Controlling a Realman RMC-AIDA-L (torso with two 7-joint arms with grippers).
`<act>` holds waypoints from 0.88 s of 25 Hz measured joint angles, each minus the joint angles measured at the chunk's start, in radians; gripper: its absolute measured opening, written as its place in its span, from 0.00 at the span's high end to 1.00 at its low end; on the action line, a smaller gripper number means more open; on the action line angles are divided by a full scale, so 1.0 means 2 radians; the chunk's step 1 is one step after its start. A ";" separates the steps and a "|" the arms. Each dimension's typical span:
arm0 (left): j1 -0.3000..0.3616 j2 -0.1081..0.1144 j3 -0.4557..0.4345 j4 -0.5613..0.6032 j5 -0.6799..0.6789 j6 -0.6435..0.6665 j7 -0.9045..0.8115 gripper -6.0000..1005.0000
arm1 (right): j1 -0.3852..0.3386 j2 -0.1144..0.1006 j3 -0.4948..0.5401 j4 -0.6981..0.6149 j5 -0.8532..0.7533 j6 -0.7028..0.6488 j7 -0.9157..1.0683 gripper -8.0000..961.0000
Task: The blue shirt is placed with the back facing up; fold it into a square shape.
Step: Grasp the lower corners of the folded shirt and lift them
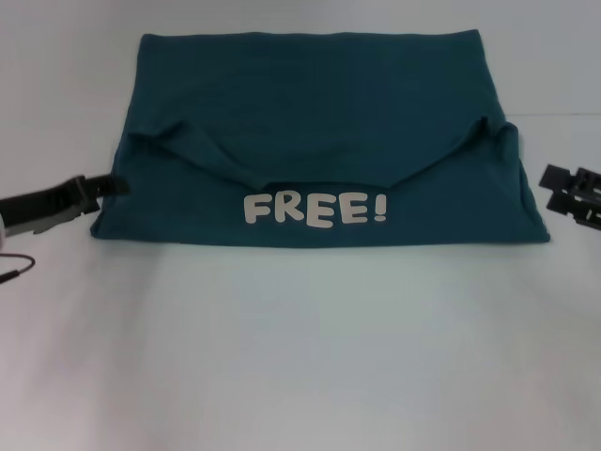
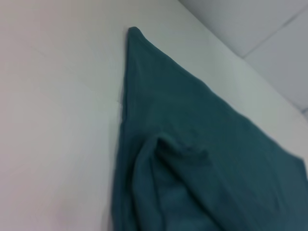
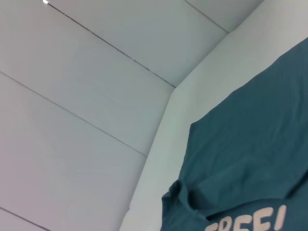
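The blue shirt (image 1: 315, 122) lies flat on the white table (image 1: 300, 348), folded into a wide block. A plain layer covers its far part, and its sagging edge ends just above the white "FREE!" lettering (image 1: 315, 209) on the near strip. Tucked sleeve folds show at both sides. My left gripper (image 1: 111, 185) sits low at the shirt's left edge, nearer to me than the left sleeve fold. My right gripper (image 1: 548, 185) is open, just off the right edge and holding nothing. The left wrist view shows a shirt corner and fold (image 2: 192, 159). The right wrist view shows a shirt edge (image 3: 250, 159) with part of the lettering.
Bare white tabletop spreads in front of the shirt towards me. A thin cable (image 1: 17, 268) hangs near my left arm at the left edge. Pale wall panels (image 3: 86, 96) rise behind the table in the right wrist view.
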 joint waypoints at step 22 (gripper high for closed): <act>-0.018 -0.007 0.039 -0.068 0.003 -0.112 0.091 0.36 | -0.002 -0.001 0.017 0.015 -0.001 0.004 -0.020 0.19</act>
